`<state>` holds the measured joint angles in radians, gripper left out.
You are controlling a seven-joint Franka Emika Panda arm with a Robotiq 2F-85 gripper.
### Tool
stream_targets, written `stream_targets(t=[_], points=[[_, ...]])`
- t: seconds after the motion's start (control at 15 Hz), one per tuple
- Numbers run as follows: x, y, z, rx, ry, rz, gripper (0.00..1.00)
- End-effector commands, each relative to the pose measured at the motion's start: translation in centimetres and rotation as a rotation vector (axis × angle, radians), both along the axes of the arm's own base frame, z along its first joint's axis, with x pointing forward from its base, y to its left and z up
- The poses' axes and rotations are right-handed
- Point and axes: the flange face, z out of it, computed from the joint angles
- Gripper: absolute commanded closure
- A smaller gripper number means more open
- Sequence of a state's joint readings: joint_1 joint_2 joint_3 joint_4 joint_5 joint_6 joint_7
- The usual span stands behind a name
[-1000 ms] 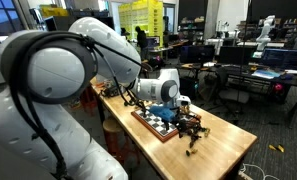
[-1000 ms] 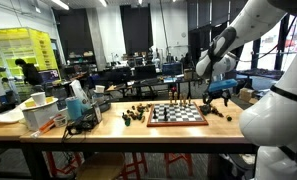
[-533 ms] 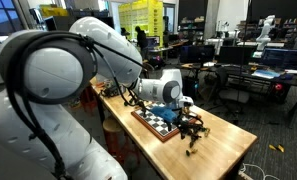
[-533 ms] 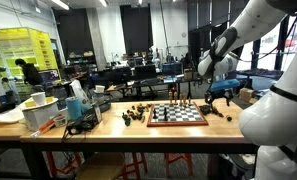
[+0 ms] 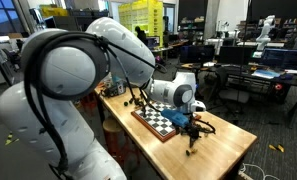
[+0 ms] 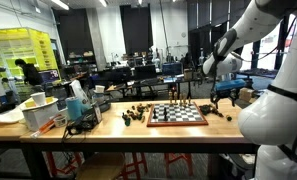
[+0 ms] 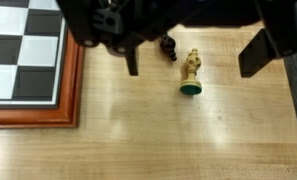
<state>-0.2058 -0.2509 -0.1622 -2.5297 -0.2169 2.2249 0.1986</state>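
Hovering over a pale piece beside the board

Through the wrist view I saw the gripper (image 7: 192, 62) with its jaws spread wide and clamped on nothing. The 2 fingers (image 7: 131, 62) stood on either side of a pale piece (image 7: 192, 72), neither touching it. That piece sat on the bare table (image 7: 148, 140), well off the board (image 7: 23, 50), and seemed to lie on its side, with its green base toward the lower edge of the view. 1 dark piece (image 7: 169, 45) lay just beside its head, partly hidden under the gripper body.

In both exterior views the gripper (image 5: 195, 122) (image 6: 226, 95) hung low over the table (image 5: 226, 145) past the end of the board (image 5: 158, 122) (image 6: 178, 115). A cluster of loose pieces (image 6: 138, 115) lay at the board's far end.
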Motion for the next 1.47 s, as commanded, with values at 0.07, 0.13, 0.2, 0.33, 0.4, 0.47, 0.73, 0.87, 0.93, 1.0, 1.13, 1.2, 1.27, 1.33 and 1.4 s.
stream_targets(t=[0.07, 0.13, 0.2, 0.33, 0.4, 0.47, 0.73, 0.87, 0.93, 1.0, 1.13, 1.2, 1.27, 1.33, 1.4], points=[[2.4, -3.5, -1.3, 0.033, -0.008, 0.014, 0.0], [2.8, -4.2, -1.5, 0.039, -0.011, 0.006, 0.0], [3.1, -4.9, -1.7, 0.045, -0.016, -0.008, 0.0], [3.7, -6.0, -2.2, 0.068, -0.018, -0.047, 0.0], [3.9, -6.4, -2.5, 0.081, -0.016, -0.072, 0.0], [4.1, -6.7, -2.9, 0.097, -0.015, -0.103, 0.0], [4.6, -7.7, -4.5, 0.144, -0.007, -0.187, 0.0], [4.8, -8.1, -5.3, 0.162, 0.002, -0.229, 0.0], [4.9, -8.2, -5.6, 0.165, 0.006, -0.238, 0.0], [4.9, -8.4, -5.9, 0.169, 0.009, -0.249, 0.0], [5.0, -8.6, -6.4, 0.172, 0.013, -0.262, 0.02], [5.0, -8.8, -6.5, 0.173, 0.015, -0.268, 0.03], [5.0, -8.9, -6.7, 0.174, 0.016, -0.273, 0.03], [5.1, -9.0, -6.9, 0.174, 0.019, -0.277, 0.06], [5.0, -9.2, -7.0, 0.175, 0.02, -0.281, 0.1]])
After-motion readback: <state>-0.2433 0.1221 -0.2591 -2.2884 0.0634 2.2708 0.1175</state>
